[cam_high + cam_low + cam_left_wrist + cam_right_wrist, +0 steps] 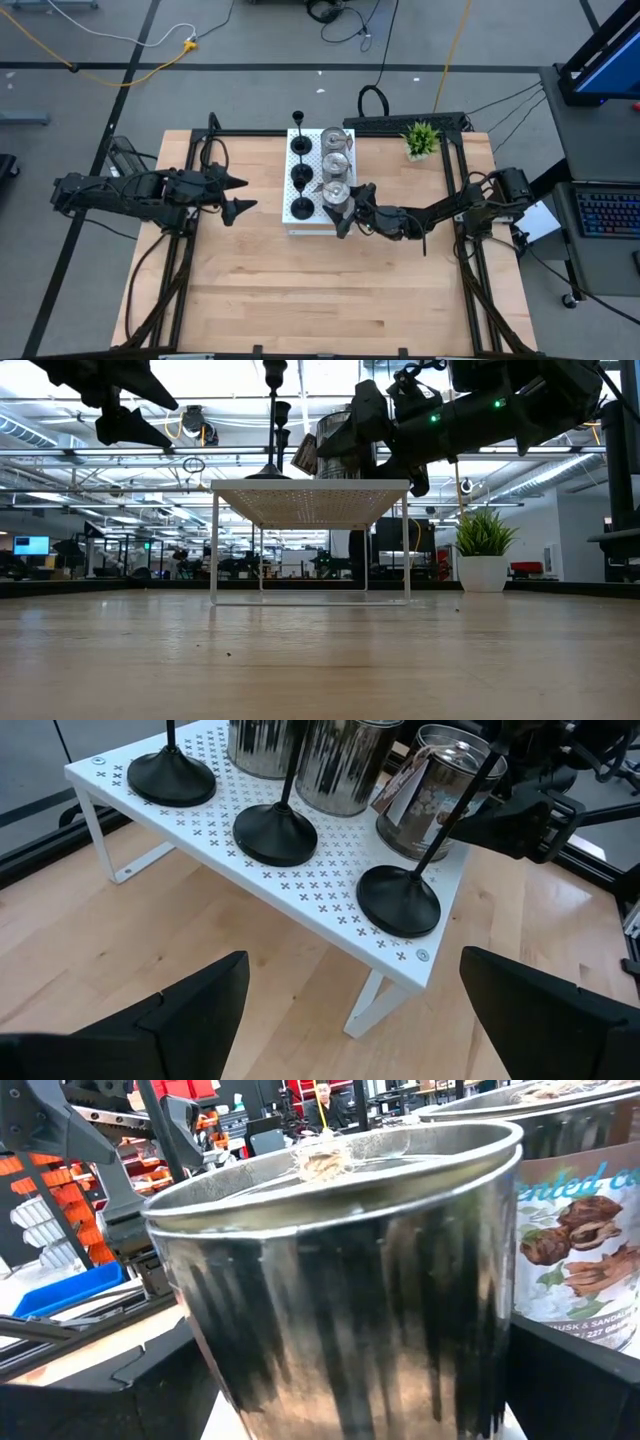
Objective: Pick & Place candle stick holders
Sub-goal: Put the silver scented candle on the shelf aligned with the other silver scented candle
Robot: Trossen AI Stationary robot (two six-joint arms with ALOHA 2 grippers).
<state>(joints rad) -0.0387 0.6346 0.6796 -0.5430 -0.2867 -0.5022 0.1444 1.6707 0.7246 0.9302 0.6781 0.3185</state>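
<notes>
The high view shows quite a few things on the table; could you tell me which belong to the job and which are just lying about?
Job:
black candle stick holders, three in a column
silver candle tins, three beside them
right gripper, at the nearest silver one
left gripper, waiting beside the shelf
white perforated shelf

Lying about:
potted plant

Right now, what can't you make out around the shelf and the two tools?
- Right tool: whether its fingers touch the nearest silver tin. The right wrist view is filled by the can; the high view is too small.
- Black holders' stem tops: cut off by the edge in the left wrist view.
- Second silver tin's label: cut off at the picture's edge in the right wrist view.
- White shelf top: edge-on in the low view.
</notes>
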